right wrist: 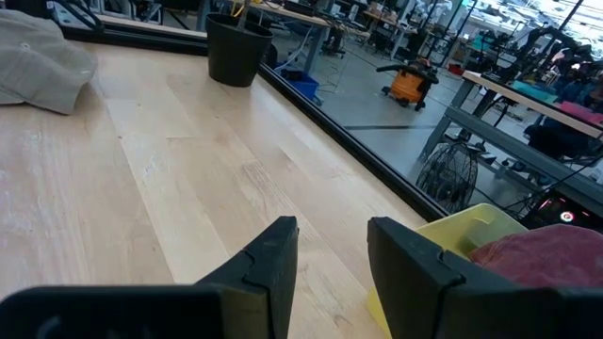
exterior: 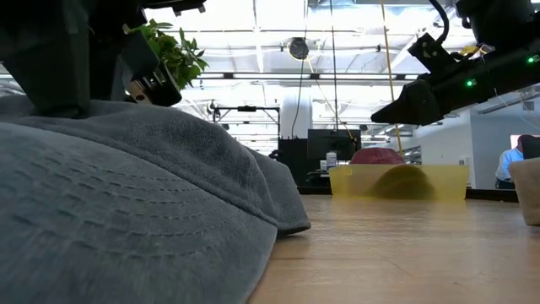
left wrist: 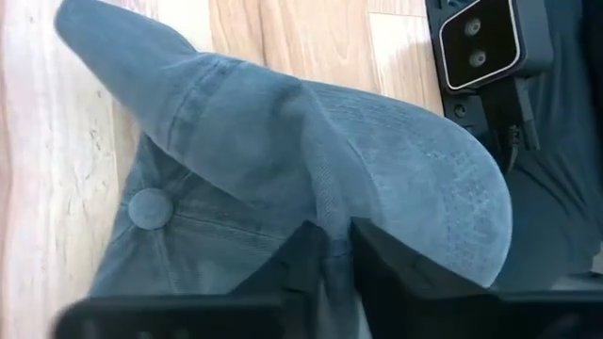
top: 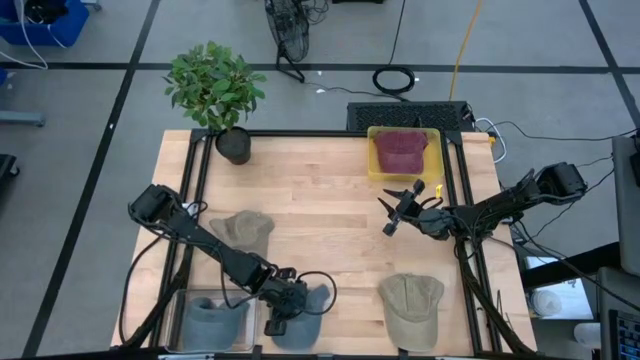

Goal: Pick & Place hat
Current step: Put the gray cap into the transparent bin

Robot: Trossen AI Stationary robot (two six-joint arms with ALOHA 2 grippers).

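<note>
A blue-grey hat lies on the table near the near edge, just right of a clear bin that holds another blue-grey hat. My left gripper is down on the hat's crown and shut on it; in the low view the hat fills the foreground, resting on the wood. My right gripper hovers open over bare table, near a yellow bin holding a maroon hat. In its wrist view, my right gripper has nothing between its fingers. My left gripper pinches a raised fold of the blue-grey hat's crown between its two fingers, beside the seam where the brim begins. It comes from above, pointing down. The hat rests on the table, its brim flat on the wood.
Two khaki hats lie on the table, one left of centre, one near the near right corner. A potted plant stands at the far left corner. A dark frame rail runs along the table's far side. A camera module sits beside the blue-grey hat.
</note>
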